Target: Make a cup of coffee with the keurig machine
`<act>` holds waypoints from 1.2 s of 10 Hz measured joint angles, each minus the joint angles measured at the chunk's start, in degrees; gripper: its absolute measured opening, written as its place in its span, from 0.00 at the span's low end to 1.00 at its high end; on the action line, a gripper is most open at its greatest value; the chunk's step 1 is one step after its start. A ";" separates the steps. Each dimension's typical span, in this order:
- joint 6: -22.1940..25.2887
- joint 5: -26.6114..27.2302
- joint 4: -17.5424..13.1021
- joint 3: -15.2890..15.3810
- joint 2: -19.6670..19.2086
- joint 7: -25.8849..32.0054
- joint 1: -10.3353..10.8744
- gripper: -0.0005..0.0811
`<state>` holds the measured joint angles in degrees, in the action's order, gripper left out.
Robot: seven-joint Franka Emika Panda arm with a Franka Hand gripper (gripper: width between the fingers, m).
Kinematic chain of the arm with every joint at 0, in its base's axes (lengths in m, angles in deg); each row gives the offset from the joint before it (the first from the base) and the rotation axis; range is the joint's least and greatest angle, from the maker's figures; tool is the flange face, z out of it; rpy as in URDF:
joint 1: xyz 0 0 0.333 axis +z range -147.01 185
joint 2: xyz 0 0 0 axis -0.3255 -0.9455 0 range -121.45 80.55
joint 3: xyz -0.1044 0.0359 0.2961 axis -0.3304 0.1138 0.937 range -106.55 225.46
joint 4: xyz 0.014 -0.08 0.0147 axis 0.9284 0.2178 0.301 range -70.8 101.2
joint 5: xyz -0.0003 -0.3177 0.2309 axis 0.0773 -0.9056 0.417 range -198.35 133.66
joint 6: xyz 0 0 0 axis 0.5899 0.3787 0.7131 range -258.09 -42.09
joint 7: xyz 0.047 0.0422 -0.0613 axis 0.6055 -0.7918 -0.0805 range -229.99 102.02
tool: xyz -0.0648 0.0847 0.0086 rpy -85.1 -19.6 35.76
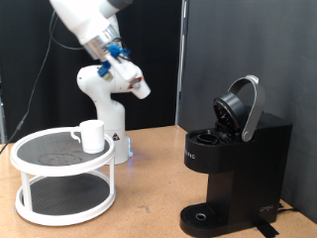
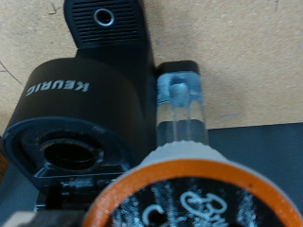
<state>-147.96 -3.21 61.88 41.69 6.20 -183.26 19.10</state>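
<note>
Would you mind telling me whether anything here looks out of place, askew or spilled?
Nothing stands out. The keurig machine stands upright with its lid raised, the cup sits upright on the white tray stand, and no spill shows on the table. The claw hangs in the air between them.

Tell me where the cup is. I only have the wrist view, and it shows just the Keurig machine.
Observer: The cup stands on the top tier of the white tray stand, at the exterior view's left, apart from the keurig machine.
Operator: Is the lid up?
Observer: Yes, the lid is hinged up.
Operator: Where's the tool?
Observer: The tool hangs high above the stand, touching neither cup nor machine.
</note>
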 joint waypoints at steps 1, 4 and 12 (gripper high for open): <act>-1.75 0.02 0.21 1.58 0.00 -2.14 -0.13 0.47; -0.58 2.29 0.23 0.80 -0.20 -0.65 0.03 0.47; -12.39 12.63 -3.71 8.97 -4.88 -6.43 4.23 0.47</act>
<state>-160.35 9.42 58.17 50.67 1.32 -189.69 23.33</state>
